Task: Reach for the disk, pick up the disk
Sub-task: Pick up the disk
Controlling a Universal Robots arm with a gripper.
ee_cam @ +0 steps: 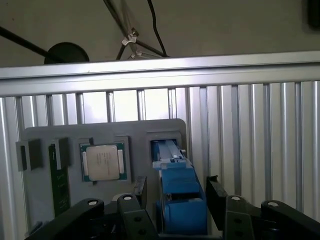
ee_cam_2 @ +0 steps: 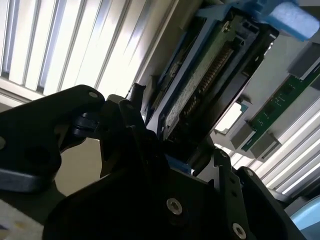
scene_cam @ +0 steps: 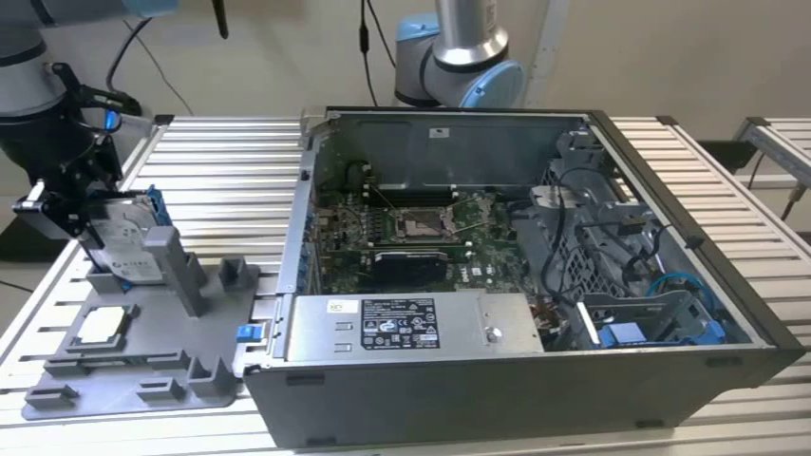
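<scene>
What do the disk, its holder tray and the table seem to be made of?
The disk: silver-grey body with a dull sheen, likely metal, in a bright blue matte frame, likely plastic. The holder tray: uniform matte grey, moulded-looking posts, probably plastic. The table: pale ribbed slats with bright reflections, probably aluminium.
</scene>
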